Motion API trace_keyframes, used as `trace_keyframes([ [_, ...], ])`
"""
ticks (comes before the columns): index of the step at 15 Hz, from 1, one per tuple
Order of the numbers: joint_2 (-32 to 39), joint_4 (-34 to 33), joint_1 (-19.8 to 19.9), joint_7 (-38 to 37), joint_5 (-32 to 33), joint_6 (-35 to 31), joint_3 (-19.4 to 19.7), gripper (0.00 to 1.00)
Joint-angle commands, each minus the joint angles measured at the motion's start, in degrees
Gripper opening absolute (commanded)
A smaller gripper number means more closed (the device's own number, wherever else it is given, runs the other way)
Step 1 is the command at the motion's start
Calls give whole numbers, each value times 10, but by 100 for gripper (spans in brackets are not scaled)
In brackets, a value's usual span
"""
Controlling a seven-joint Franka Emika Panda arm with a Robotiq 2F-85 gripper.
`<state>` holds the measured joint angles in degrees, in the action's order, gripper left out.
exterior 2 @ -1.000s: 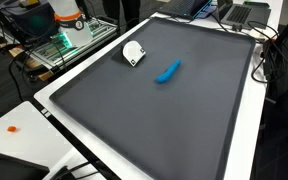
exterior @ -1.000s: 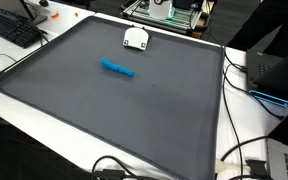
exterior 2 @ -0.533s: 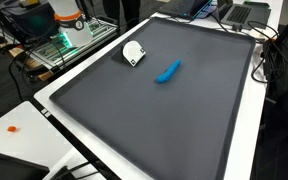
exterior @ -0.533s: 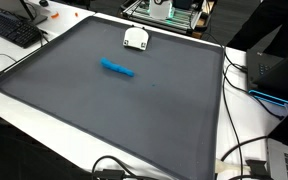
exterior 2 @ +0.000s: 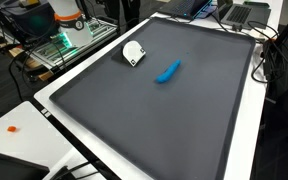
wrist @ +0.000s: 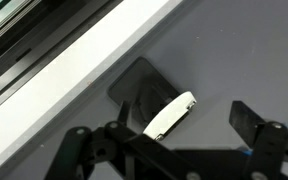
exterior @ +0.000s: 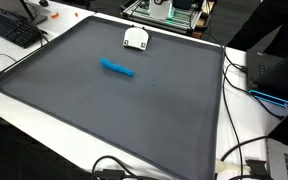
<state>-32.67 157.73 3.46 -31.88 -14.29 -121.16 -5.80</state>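
A small white object on a dark base lies on the grey mat near its far edge; it shows in both exterior views (exterior: pixel 135 38) (exterior 2: pixel 133 52) and in the wrist view (wrist: pixel 171 115). A blue pen-like object (exterior: pixel 117 68) (exterior 2: pixel 168 71) lies flat further in on the mat. My gripper (wrist: pixel 189 125) shows in the wrist view and at the top edge of the second exterior view. It hangs above the white object with its fingers spread apart and nothing between them. Only the arm's base is in view in the first exterior view.
The grey mat (exterior: pixel 134 120) (exterior 2: pixel 174 120) covers a white table (wrist: pixel 94 55). A keyboard (exterior: pixel 12 30) lies off one corner. A laptop (exterior 2: pixel 242 12), black boxes (exterior: pixel 274 70) and cables (exterior: pixel 234 160) ring the table. A metal cart (exterior 2: pixel 69 40) stands by the edge.
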Motion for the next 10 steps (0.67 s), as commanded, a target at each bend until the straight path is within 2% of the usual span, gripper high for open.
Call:
trace_keyframes([
  [1, 49, -1, 4, -82, -48, -71, -14, 100],
  [7, 124, 0, 1, -226, -65, -142, -15, 100],
  [10, 160, 0, -5, -259, -60, -181, -10, 100],
])
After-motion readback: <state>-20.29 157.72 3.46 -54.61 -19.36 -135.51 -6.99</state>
